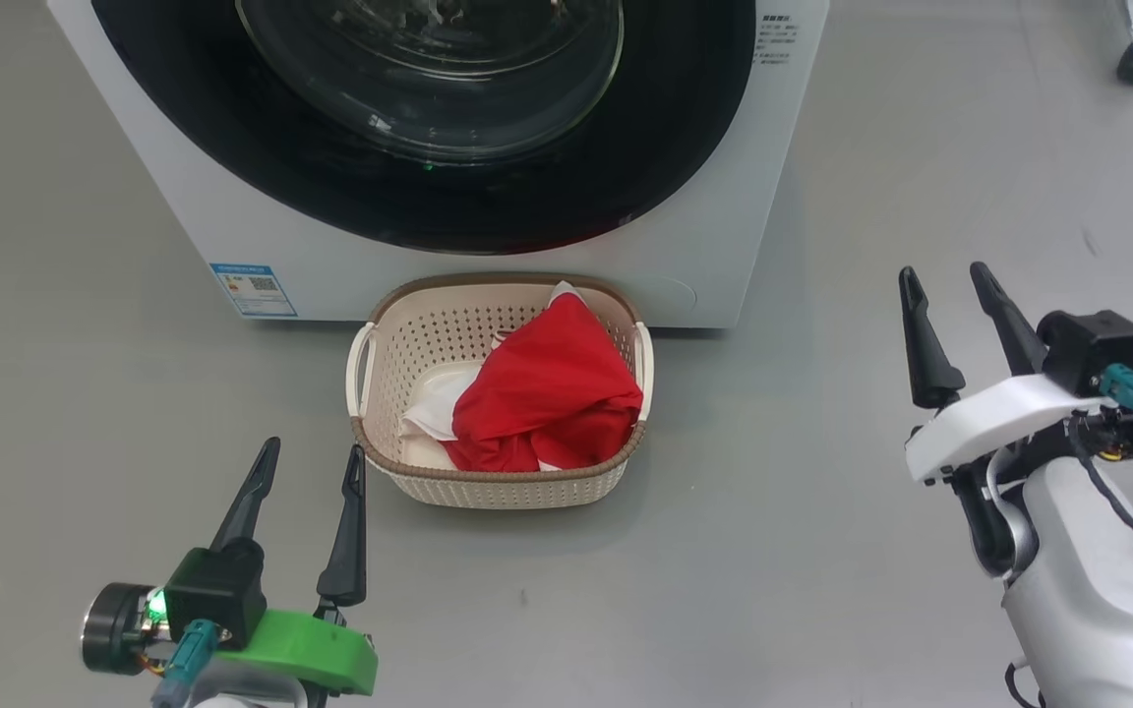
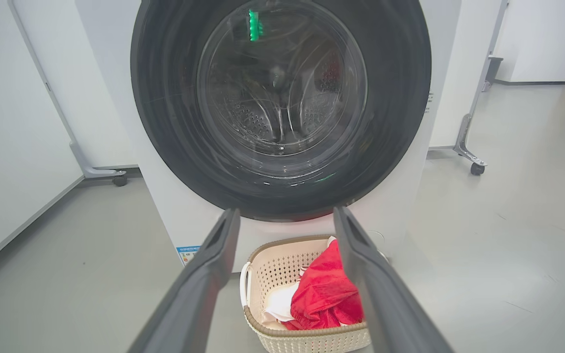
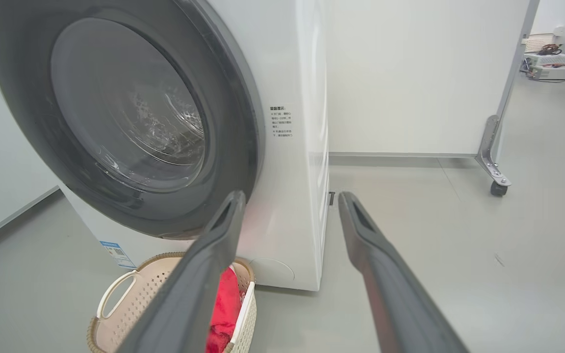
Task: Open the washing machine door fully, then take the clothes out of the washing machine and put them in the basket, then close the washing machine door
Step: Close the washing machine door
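Both claws stand wide and hold nothing. Your left claw (image 1: 316,447) hangs well above the floor (image 1: 773,551), in front of the basket (image 1: 498,474) and to its left, fingers pointing toward the machine; your right claw (image 1: 943,268) sits well off to the right, apart from basket and machine alike.

The clothes (image 1: 547,393) lie heaped inside the basket, red folded over white, one corner poking above the far rim; the basket itself rests on the floor right in front of the washing machine (image 1: 714,226), centred under the door. The washing machine door (image 1: 429,98) looks flush against the white front in both wrist views, with no gap at its edge; through the glass you can make out the steel drum (image 2: 282,117) and no fabric, though reflections cloud it.

Judged from this, unloading is done and you are at the tail of the closing step. What you cannot tell is whether the latch has caught. If you doubt it, the next move calls for a firm, square push on the black ring with the side of a finger, not on the bulging glass; otherwise draw both arms clear, keeping the left claw away from the basket handle.
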Controlling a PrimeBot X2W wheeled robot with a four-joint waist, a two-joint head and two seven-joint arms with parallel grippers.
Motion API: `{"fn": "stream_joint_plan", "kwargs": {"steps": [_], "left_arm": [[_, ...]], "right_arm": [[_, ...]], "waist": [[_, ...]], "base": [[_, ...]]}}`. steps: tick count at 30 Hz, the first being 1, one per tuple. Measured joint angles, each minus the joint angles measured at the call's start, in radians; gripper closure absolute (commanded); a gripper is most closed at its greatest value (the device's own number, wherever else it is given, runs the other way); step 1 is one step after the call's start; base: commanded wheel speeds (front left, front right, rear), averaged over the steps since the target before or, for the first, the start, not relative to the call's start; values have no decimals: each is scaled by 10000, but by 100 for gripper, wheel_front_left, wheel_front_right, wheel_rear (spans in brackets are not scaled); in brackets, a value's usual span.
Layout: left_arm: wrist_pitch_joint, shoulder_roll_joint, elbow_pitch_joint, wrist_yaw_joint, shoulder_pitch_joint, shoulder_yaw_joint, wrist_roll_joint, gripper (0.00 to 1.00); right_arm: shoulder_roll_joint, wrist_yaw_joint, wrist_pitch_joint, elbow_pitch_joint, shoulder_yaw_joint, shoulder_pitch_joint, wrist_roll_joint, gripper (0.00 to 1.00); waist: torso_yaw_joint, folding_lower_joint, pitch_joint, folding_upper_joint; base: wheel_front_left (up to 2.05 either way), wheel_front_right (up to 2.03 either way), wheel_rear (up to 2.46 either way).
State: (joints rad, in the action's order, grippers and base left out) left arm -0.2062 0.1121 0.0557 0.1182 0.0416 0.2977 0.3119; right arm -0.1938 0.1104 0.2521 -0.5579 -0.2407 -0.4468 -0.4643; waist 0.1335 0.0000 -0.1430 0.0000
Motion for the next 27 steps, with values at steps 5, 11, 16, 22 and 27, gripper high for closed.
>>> {"fn": "stream_joint_plan", "kwargs": {"steps": [5,11,16,22,27], "left_arm": [[115,119,2,0,-130,-10,0,0],[213,144,-98,0,-275,15,-2,0],[219,155,-180,0,-342,19,0,0],[311,219,-261,0,-533,-13,0,0],[393,257,-359,0,-537,-15,0,0]], "right_arm": [[36,-167,0,523,17,839,15,0],[71,-399,0,1177,144,1737,77,0],[102,-516,0,1743,169,2303,188,0],[111,-694,0,2330,176,2892,272,0],[38,-874,0,2761,188,3423,355,0]], "waist": [[-252,0,354,0],[-512,0,638,0],[-595,0,741,0],[-683,0,858,0],[-710,0,846,0]], "base": [[0,0,0],[0,0,0],[0,0,0],[0,0,0],[0,0,0]]}}
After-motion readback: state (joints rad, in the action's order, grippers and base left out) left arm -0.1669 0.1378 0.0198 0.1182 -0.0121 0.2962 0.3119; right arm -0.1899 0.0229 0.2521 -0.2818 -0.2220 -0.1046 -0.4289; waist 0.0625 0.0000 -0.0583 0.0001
